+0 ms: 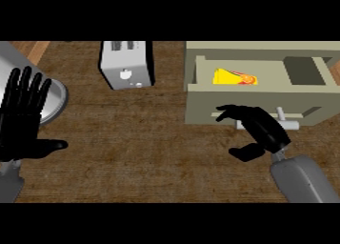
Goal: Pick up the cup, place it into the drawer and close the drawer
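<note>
A yellow cup (235,77) with an orange-red mark lies on its side inside the open beige drawer (200,102), at the upper right of the head view. My right hand (260,129) hovers in front of the drawer's front panel, next to its pale handle (290,125). Its fingers are relaxed and slightly bent, and it holds nothing. Whether they touch the panel I cannot tell. At the left edge my left hand (19,125) rests open, fingers up and thumb out to the right.
A silver toaster (126,64) stands at the back, left of the drawer. A large round metal vessel (53,100) sits at the far left, partly behind my left hand. Brown wooden counter (144,147) stretches between the two hands.
</note>
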You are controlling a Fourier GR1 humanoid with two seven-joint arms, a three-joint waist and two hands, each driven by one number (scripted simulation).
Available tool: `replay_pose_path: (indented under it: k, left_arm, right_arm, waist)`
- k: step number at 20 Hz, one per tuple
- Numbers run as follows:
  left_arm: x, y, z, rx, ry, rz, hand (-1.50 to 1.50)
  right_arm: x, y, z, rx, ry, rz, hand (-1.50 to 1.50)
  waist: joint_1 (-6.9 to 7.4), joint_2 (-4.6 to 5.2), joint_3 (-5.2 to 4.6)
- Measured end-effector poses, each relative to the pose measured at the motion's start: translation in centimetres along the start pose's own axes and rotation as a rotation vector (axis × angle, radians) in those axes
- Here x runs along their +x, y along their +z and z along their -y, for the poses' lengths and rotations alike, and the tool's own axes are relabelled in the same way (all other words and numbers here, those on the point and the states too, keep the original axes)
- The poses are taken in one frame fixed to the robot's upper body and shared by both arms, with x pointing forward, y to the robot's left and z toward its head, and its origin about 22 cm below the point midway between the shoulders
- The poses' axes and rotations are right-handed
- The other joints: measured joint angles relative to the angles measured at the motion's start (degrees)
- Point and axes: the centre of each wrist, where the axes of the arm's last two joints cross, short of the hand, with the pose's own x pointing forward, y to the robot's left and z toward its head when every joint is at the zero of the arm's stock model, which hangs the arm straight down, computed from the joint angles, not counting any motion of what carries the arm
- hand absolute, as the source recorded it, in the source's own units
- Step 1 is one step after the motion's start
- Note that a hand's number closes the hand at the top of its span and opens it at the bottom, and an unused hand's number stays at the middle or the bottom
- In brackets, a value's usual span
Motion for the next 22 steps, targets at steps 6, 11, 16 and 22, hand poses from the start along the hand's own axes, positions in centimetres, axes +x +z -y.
replay_pose_path:
  k: [6,11,16,22]
  left_arm:
    - [0.7,0.7,-1.4,-0.007,0.016,-0.002,-1.50]
    - [0.5,1.1,-2.6,-0.012,0.018,0.001,-1.50]
    - [0.4,1.1,-3.1,-0.027,0.039,-0.006,-1.50]
    - [-0.1,1.2,-2.6,-0.046,0.038,-0.005,-1.50]
  right_arm:
    - [-2.5,-3.3,-0.9,0.034,0.009,-0.036,-1.50]
    - [-4.4,-5.5,-1.3,0.037,-0.013,-0.047,-1.50]
    - [-6.2,-7.1,0.4,0.034,-0.054,-0.052,-1.50]
    - [-7.7,-7.8,3.5,0.064,-0.075,-0.038,-1.50]
  waist:
    - [0.14,0.07,0.02]
    - [0.16,-0.02,-0.14]
    - [1.05,0.30,-0.10]
    - [2.08,0.38,-0.12]
